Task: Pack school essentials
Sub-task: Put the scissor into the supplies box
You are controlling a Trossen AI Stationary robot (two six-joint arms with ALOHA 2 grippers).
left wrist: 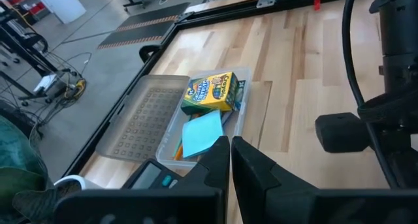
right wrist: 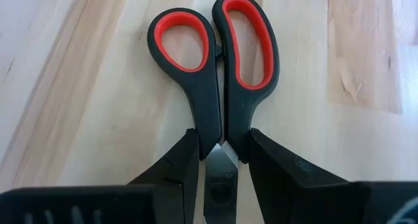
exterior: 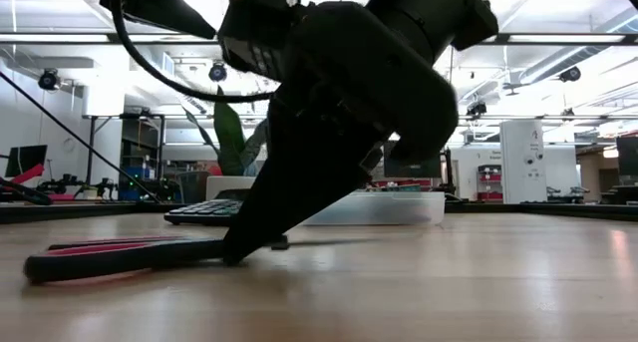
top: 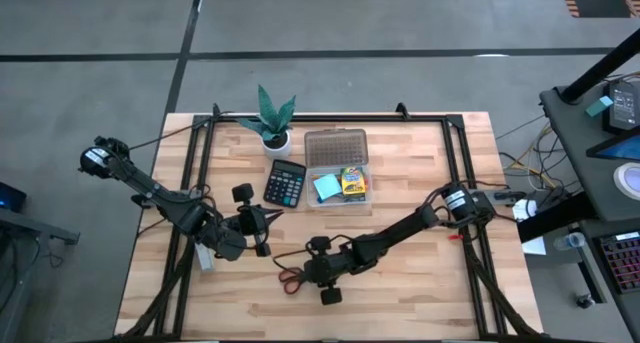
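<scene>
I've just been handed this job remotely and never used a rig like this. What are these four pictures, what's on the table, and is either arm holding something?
Two dark robot arms work at a wooden table. One camera looks straight down, one sits at tabletop height, and one rides on each wrist. On the table: a potted plant, a calculator, and a clear box with its lid open, holding a crayon box and a blue note pad. The right gripper is low at the table's front, closed on the red-handled scissors just behind the handles; they lie on the wood. The left gripper is shut and empty, waiting nearby.
</scene>
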